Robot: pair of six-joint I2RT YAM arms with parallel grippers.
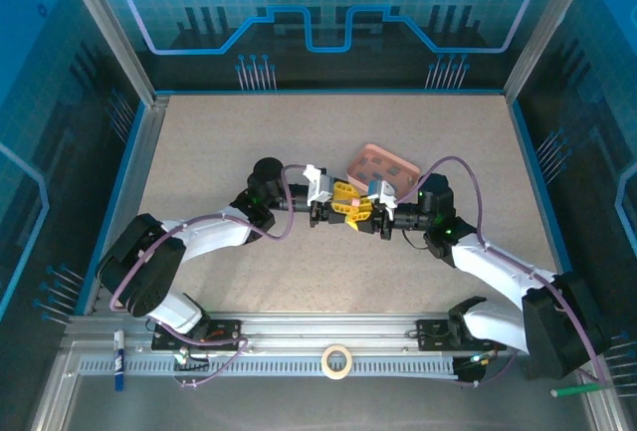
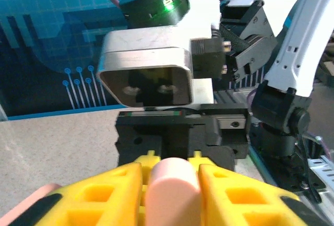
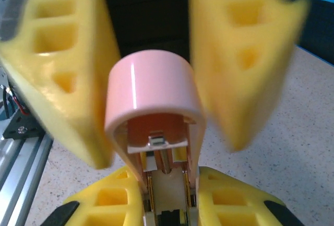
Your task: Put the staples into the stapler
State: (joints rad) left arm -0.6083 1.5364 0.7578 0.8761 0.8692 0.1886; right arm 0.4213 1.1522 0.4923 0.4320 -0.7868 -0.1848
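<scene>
The two arms meet over the middle of the bench [image 1: 249, 272]. The pink stapler [image 3: 154, 111] is held between them, off the surface. The left gripper [image 2: 171, 169] has its yellow fingers opening around the stapler's rounded top. The right gripper [image 3: 166, 184] pinches the lower body, where the top is raised and the metal channel shows. A salmon tray [image 1: 406, 163] lies just beyond the grippers, towards the far edge and a little right of centre. Small dark marks in it look like the staples [image 1: 376, 163], too small to tell for sure.
</scene>
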